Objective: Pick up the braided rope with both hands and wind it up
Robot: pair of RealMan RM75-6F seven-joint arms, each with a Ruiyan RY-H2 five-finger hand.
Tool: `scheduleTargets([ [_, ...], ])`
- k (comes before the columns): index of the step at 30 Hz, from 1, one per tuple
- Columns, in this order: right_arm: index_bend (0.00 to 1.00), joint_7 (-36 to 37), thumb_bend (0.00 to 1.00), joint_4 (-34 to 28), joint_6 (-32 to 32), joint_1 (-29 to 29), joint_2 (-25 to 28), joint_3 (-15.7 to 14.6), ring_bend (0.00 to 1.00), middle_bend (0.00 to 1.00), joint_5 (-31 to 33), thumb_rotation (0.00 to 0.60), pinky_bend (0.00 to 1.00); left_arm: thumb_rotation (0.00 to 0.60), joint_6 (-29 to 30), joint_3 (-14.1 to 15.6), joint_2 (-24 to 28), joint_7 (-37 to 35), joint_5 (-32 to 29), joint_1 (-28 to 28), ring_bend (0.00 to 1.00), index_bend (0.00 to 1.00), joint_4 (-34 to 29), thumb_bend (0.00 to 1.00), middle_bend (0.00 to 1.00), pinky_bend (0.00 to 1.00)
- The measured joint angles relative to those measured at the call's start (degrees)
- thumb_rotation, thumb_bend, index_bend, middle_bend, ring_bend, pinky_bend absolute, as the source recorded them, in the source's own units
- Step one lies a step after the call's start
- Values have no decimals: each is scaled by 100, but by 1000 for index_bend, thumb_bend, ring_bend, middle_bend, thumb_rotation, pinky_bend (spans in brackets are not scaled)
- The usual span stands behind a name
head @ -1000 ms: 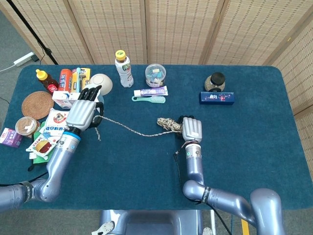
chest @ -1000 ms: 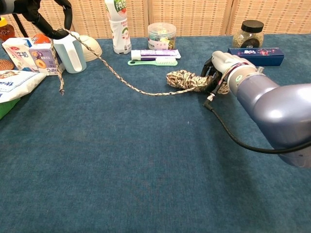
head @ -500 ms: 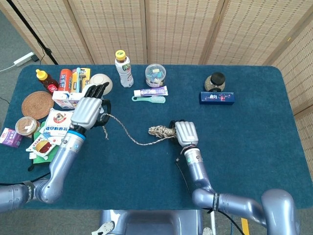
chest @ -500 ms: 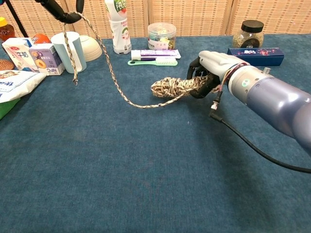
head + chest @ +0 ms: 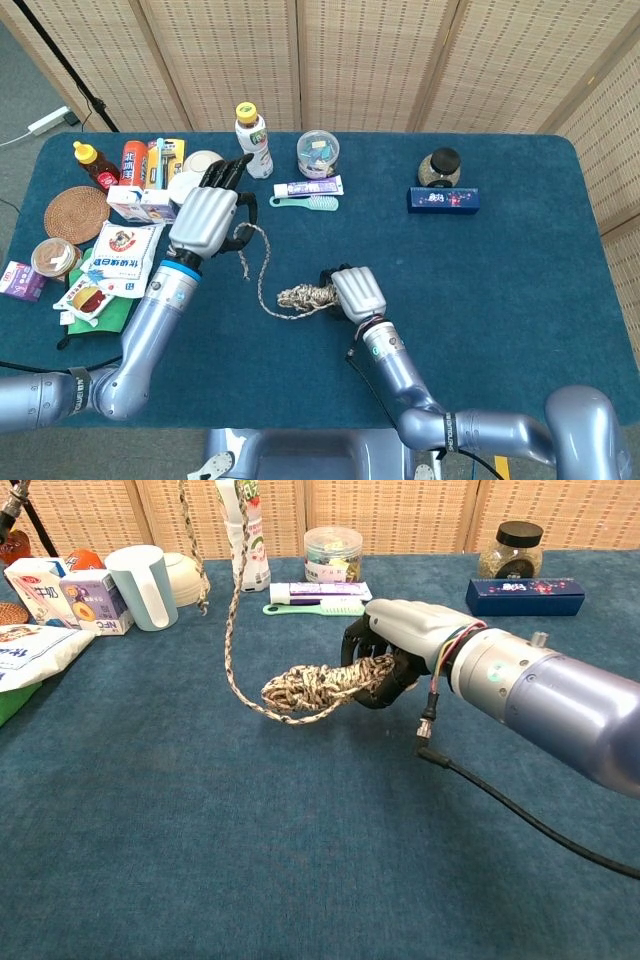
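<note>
The braided rope [image 5: 304, 296] [image 5: 318, 685] is a beige and brown cord, partly wound into a thick bundle. My right hand [image 5: 358, 292] [image 5: 400, 650] grips the bundle's right end just above the blue cloth. From the bundle a loose strand [image 5: 262, 270] [image 5: 233, 630] loops out and climbs to my left hand [image 5: 208, 215], which holds it high. A short tail dangles beside that hand. In the chest view the left hand is above the frame; only the hanging strand shows.
The blue table [image 5: 500, 280] carries a white cup [image 5: 143, 585], bowl [image 5: 185, 578], cartons [image 5: 62, 592], a drink bottle [image 5: 253, 138], a round tub [image 5: 318, 152], toothpaste and brush [image 5: 306, 194], a jar [image 5: 440, 166] and a blue box [image 5: 443, 199]. A black cable [image 5: 520, 805] trails from my right wrist.
My right hand has carried the bundle left and toward me. The left hand moved right and rose, so the strand between them now hangs steeply in a short loop.
</note>
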Motion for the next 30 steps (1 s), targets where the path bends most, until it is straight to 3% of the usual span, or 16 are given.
scheduleTargets([
  [9,668,-226,595,-615,145,-67,59,-245,375,519,-166,600,549,600,86,-473,-265,-16,-825,-509,0,608,121,401,0,0],
  [13,669,-262,595,-677,115,-73,61,-293,375,519,-154,600,549,600,215,-590,-434,-14,-921,-762,0,608,222,402,0,0],
  [21,671,-44,595,-1108,-11,-131,272,-337,376,522,-250,600,549,600,404,-604,-667,111,-882,-1025,0,608,574,402,0,0],
  [30,672,512,595,-1879,-197,-245,640,-373,377,525,-499,600,549,600,236,-497,-1071,-195,-686,-1151,0,608,1347,402,0,0],
])
